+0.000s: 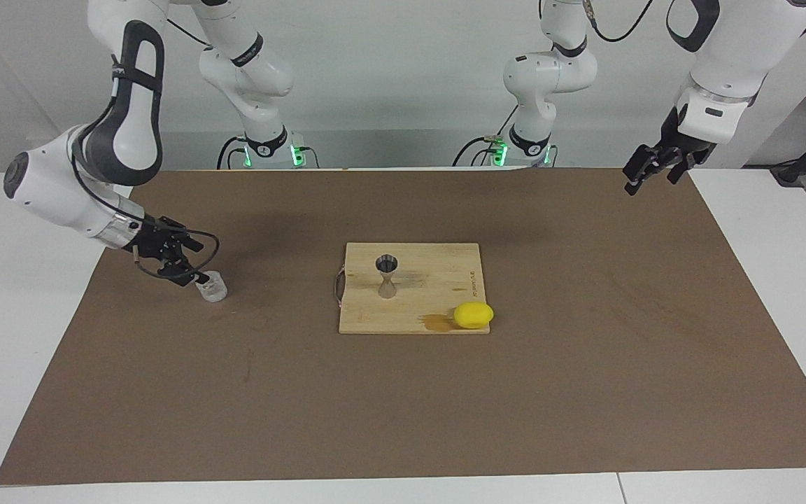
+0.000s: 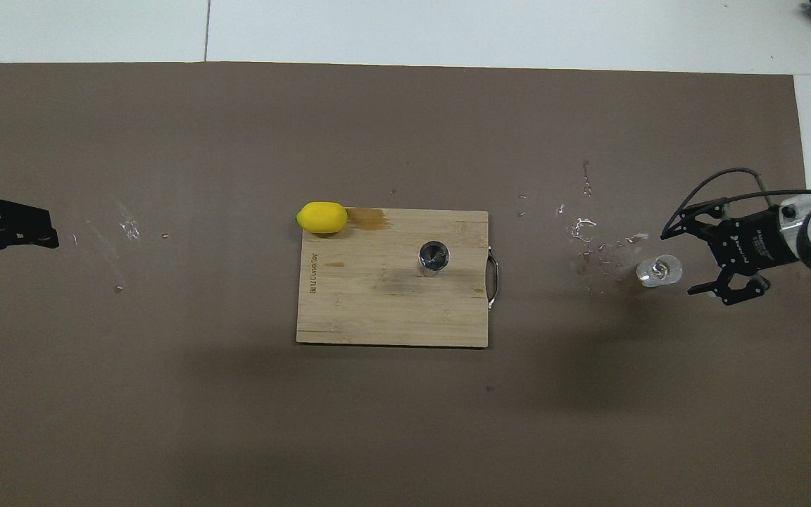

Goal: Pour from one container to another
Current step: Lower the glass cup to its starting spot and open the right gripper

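Note:
The clear glass tumbler (image 1: 212, 288) (image 2: 658, 271) stands on the brown mat toward the right arm's end of the table. My right gripper (image 1: 196, 264) (image 2: 681, 259) is low and open, its fingertips right beside the tumbler, one at its rim; the glass is not between the jaws. The steel hourglass jigger (image 1: 387, 276) (image 2: 434, 257) stands upright on the wooden cutting board (image 1: 438, 276) (image 2: 377, 310) in the middle. My left gripper (image 1: 651, 182) waits raised over the mat's edge at the left arm's end, open and empty.
A yellow lemon (image 1: 474, 315) (image 2: 322, 217) lies at the board's corner farther from the robots, beside a wet stain (image 2: 367, 220). Small droplets (image 2: 581, 229) speckle the mat between the board and the tumbler.

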Robot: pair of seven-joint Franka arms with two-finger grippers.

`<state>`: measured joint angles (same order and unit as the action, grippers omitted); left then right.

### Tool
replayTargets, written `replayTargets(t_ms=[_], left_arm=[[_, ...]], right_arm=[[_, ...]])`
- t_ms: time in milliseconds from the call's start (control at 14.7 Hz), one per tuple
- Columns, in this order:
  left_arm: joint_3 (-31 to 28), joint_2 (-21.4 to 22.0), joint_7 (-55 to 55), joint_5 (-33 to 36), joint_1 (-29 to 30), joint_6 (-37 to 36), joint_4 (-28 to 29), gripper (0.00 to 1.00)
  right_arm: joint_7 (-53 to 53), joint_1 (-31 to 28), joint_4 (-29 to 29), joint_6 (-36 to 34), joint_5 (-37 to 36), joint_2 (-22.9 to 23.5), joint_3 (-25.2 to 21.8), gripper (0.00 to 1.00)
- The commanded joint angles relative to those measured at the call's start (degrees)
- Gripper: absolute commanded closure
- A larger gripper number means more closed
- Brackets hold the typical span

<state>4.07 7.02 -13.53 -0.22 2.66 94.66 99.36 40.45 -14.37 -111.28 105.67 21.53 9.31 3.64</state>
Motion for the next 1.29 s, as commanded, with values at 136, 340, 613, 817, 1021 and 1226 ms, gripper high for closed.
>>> replayTargets(t_ms=[136,340,613,817,1021,1226], left_arm=[[-1.6,3.0,0.2,-0.8,0.1,3.5,5.1,0.0],[-2.6,3.3,-0.4,-0.7,-0.1,8.7,8.0,0.0],[-2.6,3.3,-0.1,-0.7,0.1,7.7,8.1,0.0],[-2.5,3.3,-0.4,-0.7,0.1,7.6,8.0,0.0],[-2.1,3.3,-0.5,-0.7,-0.1,7.3,7.9,0.0],[-1.2,3.3,-0.5,-0.7,-1.0,7.4,8.0,0.0]], right_arm=[[-11.4,7.2,-1.0,-2.2,-15.2,-2.4,0.1,0.0],[-13.9,11.3,-1.0,-2.4,-17.7,-4.6,0.2,0.0],[-22.1,13.4,1.1,-1.7,-17.7,-7.4,0.6,0.0],[-23.9,14.1,5.1,-2.6,-17.7,-8.0,0.6,0.0],[-24.1,14.0,10.6,-6.3,-18.0,-8.1,1.8,0.0],[-24.0,14.0,16.4,-12.4,-18.4,-8.2,1.9,0.0]])
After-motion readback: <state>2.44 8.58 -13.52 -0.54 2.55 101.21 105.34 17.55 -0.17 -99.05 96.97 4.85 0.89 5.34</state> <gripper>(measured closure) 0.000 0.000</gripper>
